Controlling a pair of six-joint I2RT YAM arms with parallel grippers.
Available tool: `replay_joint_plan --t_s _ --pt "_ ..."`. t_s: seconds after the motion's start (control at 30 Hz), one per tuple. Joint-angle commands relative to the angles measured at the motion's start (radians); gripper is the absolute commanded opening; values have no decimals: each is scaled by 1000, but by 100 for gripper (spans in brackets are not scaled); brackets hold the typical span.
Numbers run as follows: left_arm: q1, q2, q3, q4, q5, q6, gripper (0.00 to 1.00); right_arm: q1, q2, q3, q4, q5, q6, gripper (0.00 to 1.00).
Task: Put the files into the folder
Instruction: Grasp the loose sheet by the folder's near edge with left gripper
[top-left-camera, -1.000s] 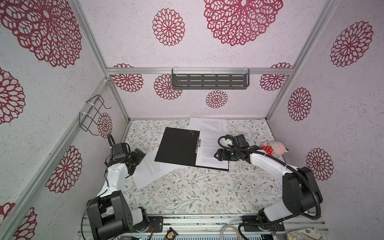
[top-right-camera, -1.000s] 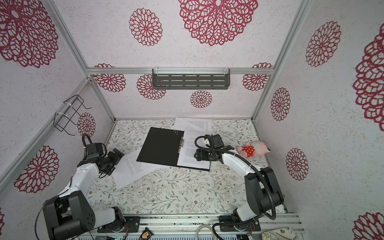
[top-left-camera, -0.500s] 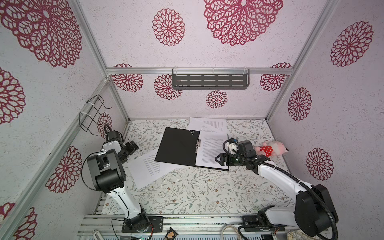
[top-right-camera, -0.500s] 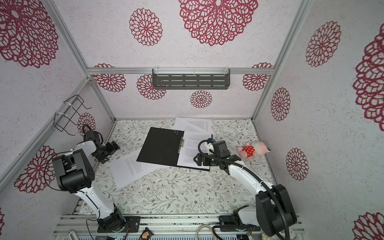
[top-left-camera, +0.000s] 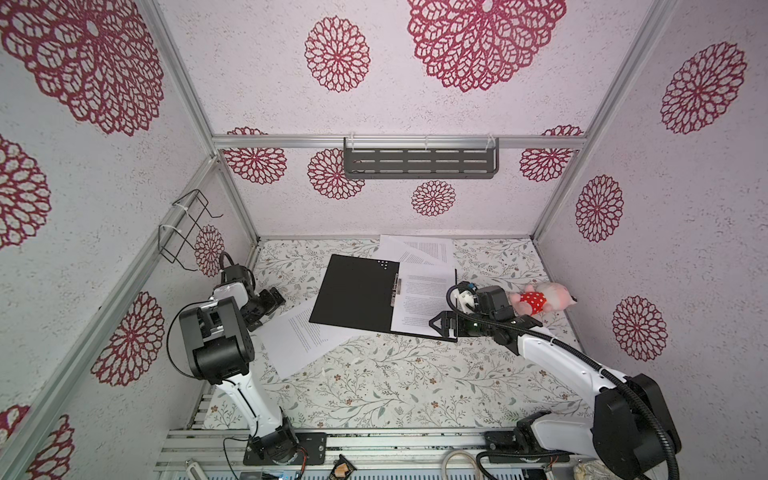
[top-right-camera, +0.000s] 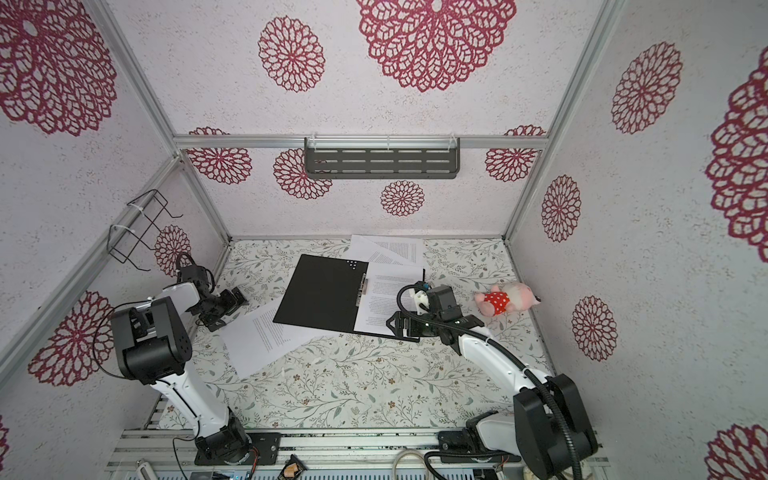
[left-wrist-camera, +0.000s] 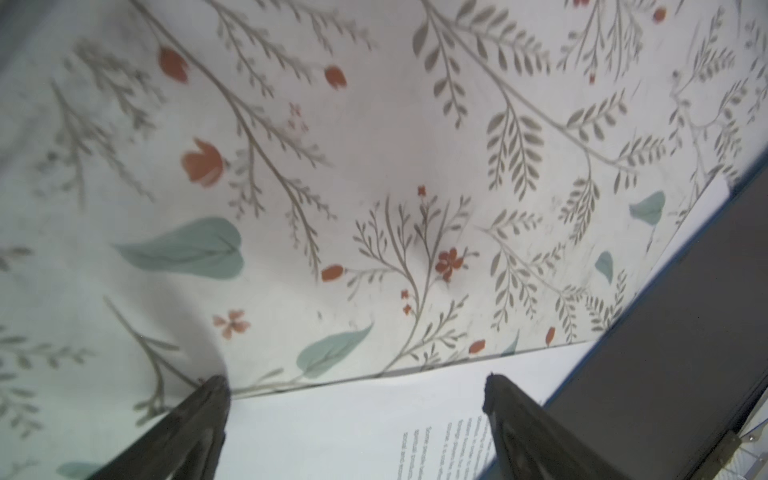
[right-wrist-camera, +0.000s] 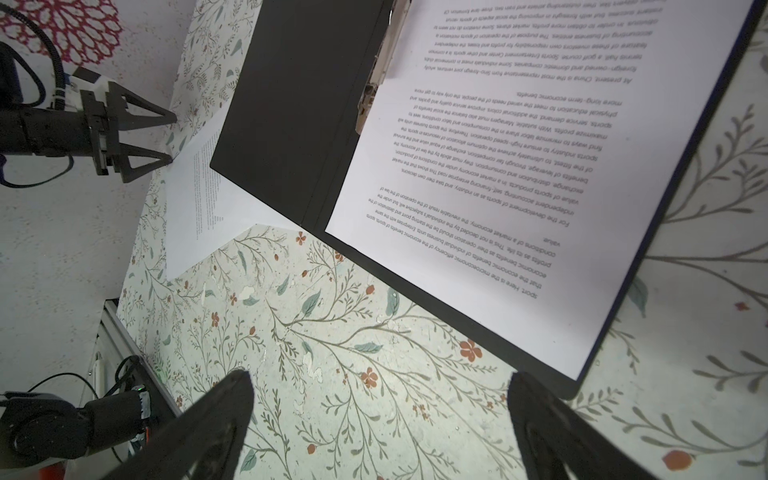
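Observation:
The folder (top-left-camera: 357, 295) lies open in both top views, black inside, with a metal clip (right-wrist-camera: 378, 70) at its spine. One of the files (top-left-camera: 424, 299) lies flat in its right half. Another sheet (top-left-camera: 299, 336) sits at the left, partly under the folder. Two more sheets (top-left-camera: 419, 249) lie behind it. My left gripper (top-left-camera: 272, 311) is open, low over the left sheet's edge (left-wrist-camera: 353, 428). My right gripper (top-left-camera: 434, 326) is open over bare cloth at the folder's near right corner (right-wrist-camera: 569, 386), holding nothing.
A plush toy (top-left-camera: 540, 301) in red lies right of the folder, close behind my right wrist. A wire rack (top-left-camera: 183, 232) hangs on the left wall and a grey shelf (top-left-camera: 419, 162) on the back wall. Walls close in the table on three sides.
My right gripper opened wider and drew back toward the front, off the sheet in the folder. The left arm's elbow swung lower; its gripper came down by the left sheet's far corner.

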Motion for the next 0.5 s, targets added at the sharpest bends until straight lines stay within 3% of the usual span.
replay_joint_plan --t_s 0.0,0.1,0.2,0.33,0.47 --pt "-53 -18 -122 -119 -42 -53 99 4 -33 6 25 -21 -7 99" --pt "-106 -61 -194 -133 -39 -92 99 4 -35 1 22 -27 -3 99" --pt "-169 -152 -261 -151 -103 -148 99 4 -45 -12 20 -27 12 99" --pt "-207 -268 -312 -150 -22 -215 99 4 -53 -21 17 -31 25 98" --pt "-296 -291 -348 -136 47 -235 99 3 -62 -16 -6 -35 24 97"
